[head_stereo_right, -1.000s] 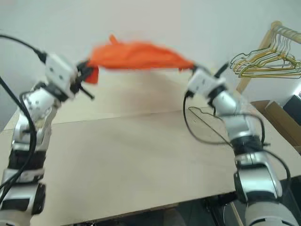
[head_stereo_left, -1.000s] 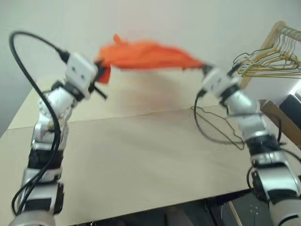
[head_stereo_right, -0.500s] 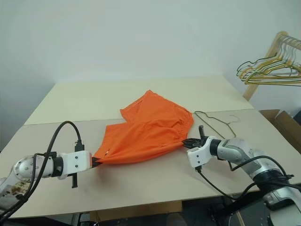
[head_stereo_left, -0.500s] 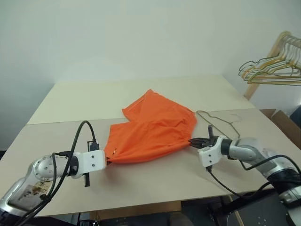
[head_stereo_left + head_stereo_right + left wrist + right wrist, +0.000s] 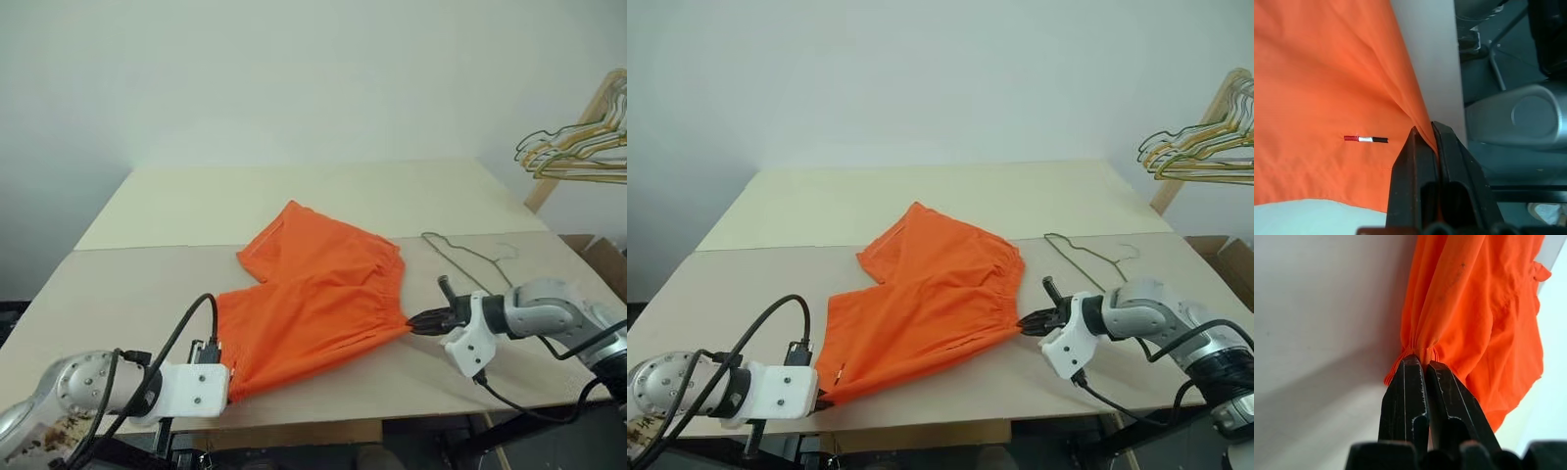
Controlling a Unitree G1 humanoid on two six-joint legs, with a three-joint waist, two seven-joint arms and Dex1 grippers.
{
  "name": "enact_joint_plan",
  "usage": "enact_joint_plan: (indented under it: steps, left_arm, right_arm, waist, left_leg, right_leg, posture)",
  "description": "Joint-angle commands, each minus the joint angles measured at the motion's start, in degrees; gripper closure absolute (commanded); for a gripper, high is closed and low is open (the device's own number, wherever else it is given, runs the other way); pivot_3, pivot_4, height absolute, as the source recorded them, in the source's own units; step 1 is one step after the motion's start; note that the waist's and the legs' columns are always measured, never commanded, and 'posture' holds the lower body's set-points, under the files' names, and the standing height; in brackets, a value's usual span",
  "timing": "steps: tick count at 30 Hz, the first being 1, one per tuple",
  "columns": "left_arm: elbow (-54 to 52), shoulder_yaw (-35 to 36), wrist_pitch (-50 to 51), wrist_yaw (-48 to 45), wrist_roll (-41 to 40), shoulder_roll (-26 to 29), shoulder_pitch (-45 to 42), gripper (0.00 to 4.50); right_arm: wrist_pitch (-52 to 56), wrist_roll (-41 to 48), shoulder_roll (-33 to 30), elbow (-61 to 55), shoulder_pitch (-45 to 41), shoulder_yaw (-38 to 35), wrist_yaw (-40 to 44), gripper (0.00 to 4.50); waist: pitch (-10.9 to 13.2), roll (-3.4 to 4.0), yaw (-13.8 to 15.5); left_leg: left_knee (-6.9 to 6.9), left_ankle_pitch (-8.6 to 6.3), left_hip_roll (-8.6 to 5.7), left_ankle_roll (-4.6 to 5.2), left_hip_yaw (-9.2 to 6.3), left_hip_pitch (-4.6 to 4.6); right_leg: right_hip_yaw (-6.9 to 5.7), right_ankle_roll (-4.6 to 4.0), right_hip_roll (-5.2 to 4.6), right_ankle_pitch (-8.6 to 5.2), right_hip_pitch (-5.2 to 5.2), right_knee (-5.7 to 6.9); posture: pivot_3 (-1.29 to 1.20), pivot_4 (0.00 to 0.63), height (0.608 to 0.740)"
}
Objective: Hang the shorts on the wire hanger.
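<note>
The orange shorts point(image 5: 313, 299) lie spread on the wooden table point(image 5: 137, 284), legs toward the left. My left gripper point(image 5: 1427, 139) is shut on the shorts' near left corner at the table's front edge point(image 5: 233, 394). My right gripper point(image 5: 413, 322) is shut on the gathered waistband's near end point(image 5: 1418, 350). The thin dark wire hanger point(image 5: 468, 257) lies flat on the table just right of the shorts, beyond my right gripper.
A wooden rack with a bunch of pale green and yellow wire hangers point(image 5: 578, 147) stands off the table's right side. A seam point(image 5: 147, 245) runs across the tabletop behind the shorts.
Both grippers came down and back toward the front edge, bringing the shorts from stretched in the air to lying on the table. The head view has also shifted.
</note>
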Motion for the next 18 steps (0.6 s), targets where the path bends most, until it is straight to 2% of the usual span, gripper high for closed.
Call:
enact_joint_plan:
  steps: [1,7,11,12,14,18]
  left_arm:
    - [-1.1,0.54,1.33,0.11,0.82,0.61,0.31,4.47]
    - [-0.45,-1.79,1.03,0.92,0.79,-0.38,-1.62,4.47]
    - [-0.49,-3.67,1.15,0.76,-0.01,-1.21,-3.28,4.47]
    - [-0.33,-4.02,1.06,0.48,-0.34,-1.29,-3.63,4.27]
    - [0.23,-4.47,-0.39,-0.05,-0.66,-1.63,-4.23,3.85]
    - [1.98,-2.72,-1.96,-1.55,-1.14,-0.92,-5.36,2.49]
  right_arm:
    - [0.4,1.46,-3.16,0.31,0.03,-1.76,2.66,4.5]
    - [0.28,4.74,-7.02,-1.99,3.5,-2.17,6.29,4.5]
    - [-0.16,3.73,-6.23,-1.56,3.67,-2.58,5.45,4.5]
    - [-0.44,3.96,-6.02,-1.31,3.64,-2.51,5.43,4.5]
    - [-0.05,4.2,-6.66,-1.29,3.65,-2.13,6.57,3.9]
    - [0.1,4.89,-8.84,-0.23,4.03,-2.34,9.05,2.57]
  waist:
    - [0.0,0.0,0.19]
    - [0.0,0.01,1.29]
    - [-0.01,0.02,1.44]
    - [-0.01,0.04,1.39]
    - [-0.02,0.05,1.41]
    - [-0.01,0.06,1.45]
  left_leg:
    - [0.0,0.0,0.0,0.0,0.0,-0.07]
    - [0.0,-0.02,0.01,0.01,0.01,-0.19]
    - [0.0,-0.01,0.04,0.0,0.05,-0.09]
    - [0.0,-0.01,0.04,0.0,0.06,-0.1]
    - [0.0,-0.01,0.05,0.0,0.08,-0.1]
    - [0.0,-0.02,0.03,0.03,0.11,-0.14]
  right_leg:
    - [0.0,0.0,-0.01,0.0,-0.05,0.0]
    - [-0.05,-0.06,-0.11,-0.04,-0.13,-0.04]
    - [-0.03,-0.09,-0.21,-0.04,-0.07,-0.03]
    - [-0.02,-0.1,-0.22,-0.04,-0.08,-0.03]
    - [-0.01,-0.11,-0.21,-0.05,-0.09,-0.03]
    - [-0.03,-0.12,-0.1,-0.06,-0.11,-0.05]
  posture:
    - [-0.09,0.0,0.74]
    - [-0.11,0.0,0.74]
    - [-0.12,0.0,0.74]
    - [-0.12,0.0,0.74]
    - [-0.12,0.0,0.74]
    - [-0.12,0.0,0.74]
